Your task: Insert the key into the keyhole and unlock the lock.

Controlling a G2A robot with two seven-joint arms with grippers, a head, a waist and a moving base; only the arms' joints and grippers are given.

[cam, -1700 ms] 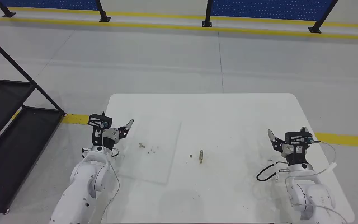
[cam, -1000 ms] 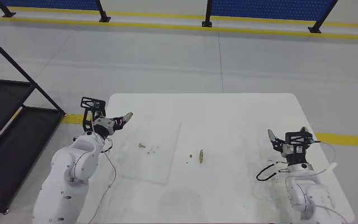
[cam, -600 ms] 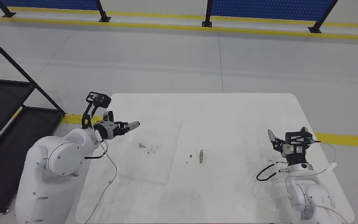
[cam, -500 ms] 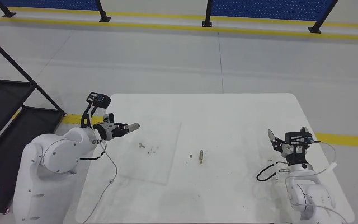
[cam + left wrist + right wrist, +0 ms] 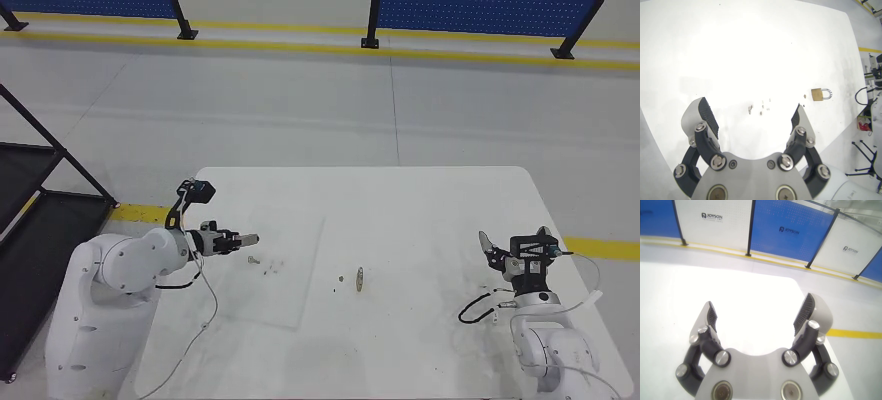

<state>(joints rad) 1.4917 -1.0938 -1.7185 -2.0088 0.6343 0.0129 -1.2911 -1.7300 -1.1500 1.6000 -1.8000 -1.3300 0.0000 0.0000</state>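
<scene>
- Key [image 5: 253, 260] lies on the table [image 5: 420, 200], at 9 o'clock from the lock [image 5: 359, 279].
- Your left fingers [image 5: 706, 115] are spread, near the key at about its 12 o'clock.
- Your right fingers [image 5: 804, 311] are spread too.

Left arm [image 5: 130, 265]: white rounded shells, bulkiest at the shoulder. A thin grey cable [image 5: 205, 300] is run along it, and a black bracket [image 5: 193, 193] is fitted at the wrist.

Right arm [image 5: 545, 350]: the same white shells are noted; a black cable [image 5: 478, 306] is looped off its side.

Left gripper [image 5: 751, 103]: a pale grey plate [image 5: 753, 176] is recorded, with black links [image 5: 704, 144] fastened by silver slotted screws [image 5: 716, 161] and two brass-toned bushings [image 5: 717, 193] set near the plate's edge. White finger shells are lined with black ribbed pads [image 5: 709, 115].

Right gripper [image 5: 759, 300]: an identical build is observed, with round-headed pins at the joints.
</scene>
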